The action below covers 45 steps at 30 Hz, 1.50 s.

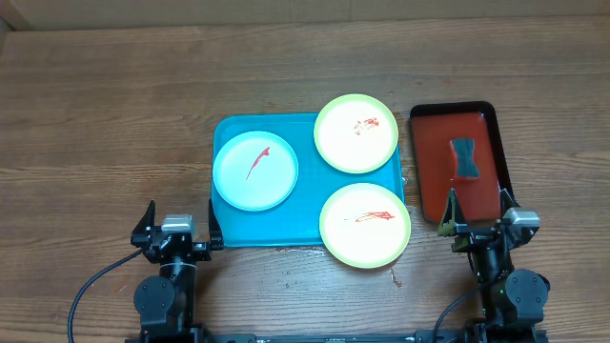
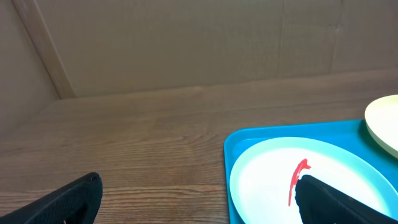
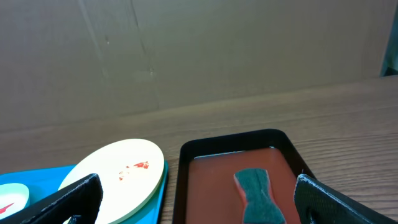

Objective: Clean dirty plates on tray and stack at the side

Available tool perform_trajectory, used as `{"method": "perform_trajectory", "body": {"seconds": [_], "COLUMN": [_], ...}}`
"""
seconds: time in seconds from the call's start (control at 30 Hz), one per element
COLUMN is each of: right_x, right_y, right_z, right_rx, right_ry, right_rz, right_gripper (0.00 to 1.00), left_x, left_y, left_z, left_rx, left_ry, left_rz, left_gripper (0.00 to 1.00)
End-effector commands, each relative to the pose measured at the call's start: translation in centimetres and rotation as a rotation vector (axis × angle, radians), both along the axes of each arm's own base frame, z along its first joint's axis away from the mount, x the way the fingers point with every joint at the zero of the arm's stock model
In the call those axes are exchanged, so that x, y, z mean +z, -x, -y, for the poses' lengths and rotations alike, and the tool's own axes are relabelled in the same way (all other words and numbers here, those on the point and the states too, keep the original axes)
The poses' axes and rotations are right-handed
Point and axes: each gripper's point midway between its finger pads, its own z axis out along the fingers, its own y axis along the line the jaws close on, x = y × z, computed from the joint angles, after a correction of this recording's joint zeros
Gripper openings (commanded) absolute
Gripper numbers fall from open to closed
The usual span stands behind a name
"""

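The teal-blue tray (image 1: 295, 224) lies mid-table and holds three plates with red sauce smears. The pale blue plate (image 1: 254, 171) is at its left. One yellow-green plate (image 1: 355, 133) overhangs the far right corner. The other (image 1: 365, 225) overhangs the near right corner. My left gripper (image 1: 177, 234) is open and empty at the near left, just left of the tray. In the left wrist view the pale blue plate (image 2: 273, 180) sits ahead right of my fingers (image 2: 199, 202). My right gripper (image 1: 486, 221) is open and empty at the near end of the dark red tray.
A dark red, black-rimmed tray (image 1: 431, 181) stands right of the teal tray with a dark green sponge (image 1: 465, 158) on it. The sponge (image 3: 258, 193) lies between my right fingers (image 3: 199, 199) in the right wrist view. A cardboard wall stands at the back.
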Motion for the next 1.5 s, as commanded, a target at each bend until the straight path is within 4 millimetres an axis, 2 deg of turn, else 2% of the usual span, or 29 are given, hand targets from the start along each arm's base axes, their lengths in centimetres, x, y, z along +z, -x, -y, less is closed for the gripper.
{"method": "perform_trajectory", "body": {"seconds": [0.0, 1.2, 1.47], "right_x": [-0.12, -0.1, -0.03], "right_y": [-0.01, 0.0, 0.02], "right_z": [0.22, 0.21, -0.31], "right_rx": [-0.011, -0.01, 0.02], "right_ry": [0.001, 0.001, -0.001], "right_rz": [0.006, 0.007, 0.01], "right_gripper": [1.0, 1.0, 1.0], "left_x": [-0.14, -0.14, -0.13], "left_y": [0.0, 0.01, 0.01], "left_z": [-0.11, -0.11, -0.1], "left_rx": [0.005, 0.005, 0.004], "left_ry": [-0.016, -0.016, -0.016], "left_rz": [-0.002, -0.002, -0.001], "left_gripper": [1.0, 1.0, 1.0]}}
